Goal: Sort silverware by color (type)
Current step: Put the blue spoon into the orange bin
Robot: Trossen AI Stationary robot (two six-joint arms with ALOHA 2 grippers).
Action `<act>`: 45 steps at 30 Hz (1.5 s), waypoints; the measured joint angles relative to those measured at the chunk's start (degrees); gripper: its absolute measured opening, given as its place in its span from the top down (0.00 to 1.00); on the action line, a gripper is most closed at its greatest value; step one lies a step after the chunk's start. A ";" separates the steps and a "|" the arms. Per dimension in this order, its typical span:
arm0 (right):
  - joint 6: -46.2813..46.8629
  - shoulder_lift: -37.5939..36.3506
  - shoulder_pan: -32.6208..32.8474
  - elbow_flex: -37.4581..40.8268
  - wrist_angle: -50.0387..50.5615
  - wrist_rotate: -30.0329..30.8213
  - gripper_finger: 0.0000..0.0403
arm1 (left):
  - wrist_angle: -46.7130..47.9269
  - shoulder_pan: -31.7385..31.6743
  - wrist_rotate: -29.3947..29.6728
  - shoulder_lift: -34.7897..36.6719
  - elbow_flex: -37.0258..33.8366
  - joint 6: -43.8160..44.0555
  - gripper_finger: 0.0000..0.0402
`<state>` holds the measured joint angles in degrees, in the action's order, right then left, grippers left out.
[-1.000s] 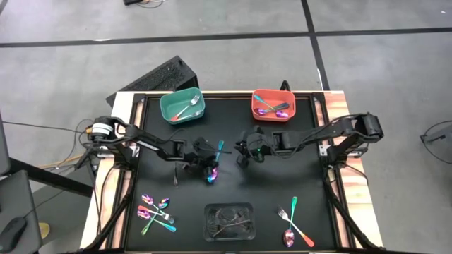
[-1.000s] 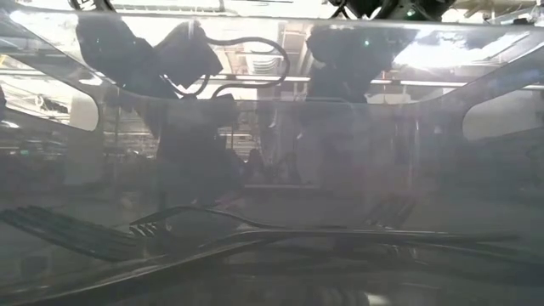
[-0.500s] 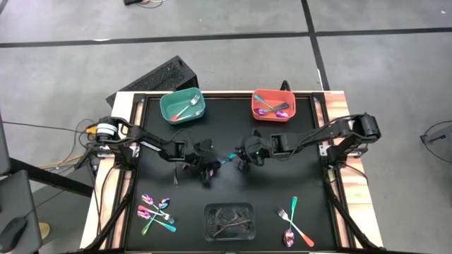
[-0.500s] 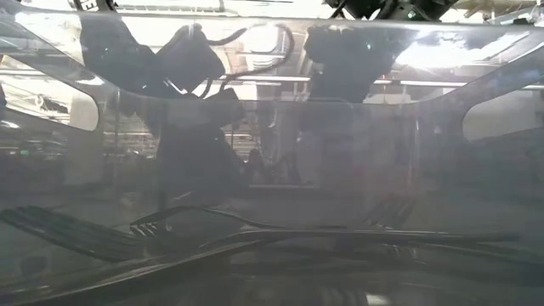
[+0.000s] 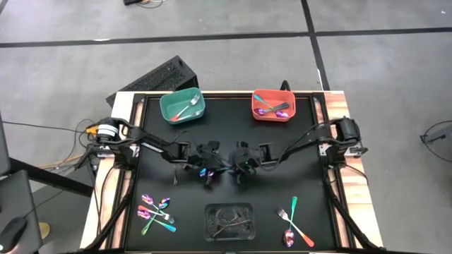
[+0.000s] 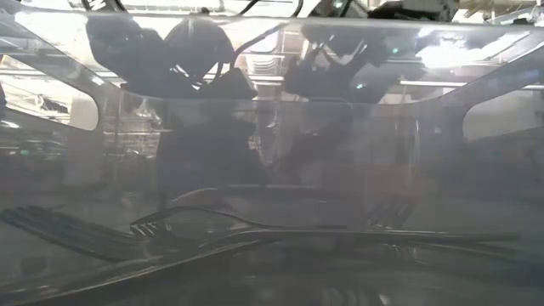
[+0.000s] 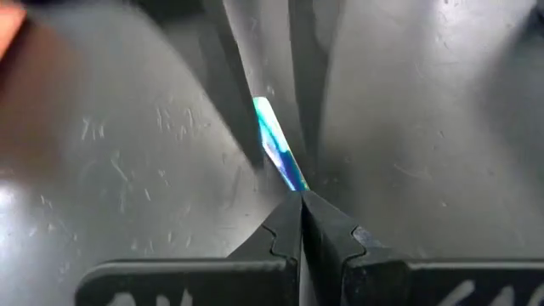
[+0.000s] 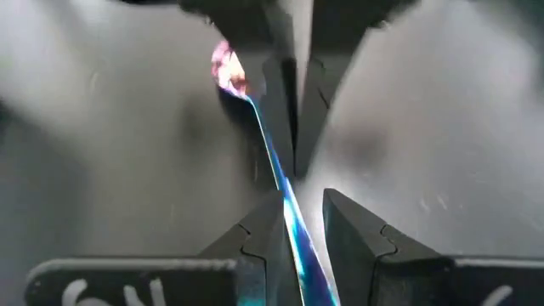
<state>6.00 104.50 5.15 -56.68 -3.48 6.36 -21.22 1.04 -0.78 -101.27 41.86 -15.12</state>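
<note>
From above, the left gripper (image 5: 207,166) and the right gripper (image 5: 240,166) meet nose to nose at the middle of the black table (image 5: 282,187), but the piece between them is only a speck of colour. The left wrist view shows its fingers (image 7: 289,238) clenched on the handle of a teal-handled spoon (image 7: 279,153); the right wrist view shows the same spoon (image 8: 276,183), pink bowl at the far end, its handle lying between fingers (image 8: 255,242) that stand parted around it, while the other arm's pinched tips reach in from beyond. The low view sees only dull grey cutlery through a clear wall, with both arms as dark shapes above. Across the table from the left: a loose cluster of rainbow pieces (image 5: 155,210) at the near left, a green bin (image 5: 182,106) holding one fork at the far side, the clear tray (image 5: 229,221) with grey cutlery at the near centre, an orange bin (image 5: 273,104) with several pieces, and a fork and a spoon at the near right.
</note>
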 joint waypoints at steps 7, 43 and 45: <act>-1.59 4.46 -0.09 -2.31 -0.12 -2.09 0.74 | -0.07 0.02 5.71 0.04 0.02 3.00 1.00; 3.63 6.47 -2.73 -2.44 1.81 -3.59 0.95 | 14.97 -1.94 11.69 21.90 0.05 3.37 1.00; 3.63 4.24 -2.75 -2.36 4.67 -2.73 0.95 | 16.00 -2.35 11.72 22.63 0.05 3.84 1.00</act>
<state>9.63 108.74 2.39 -59.03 1.20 3.63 -5.22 -1.31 10.94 -78.64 41.91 -11.28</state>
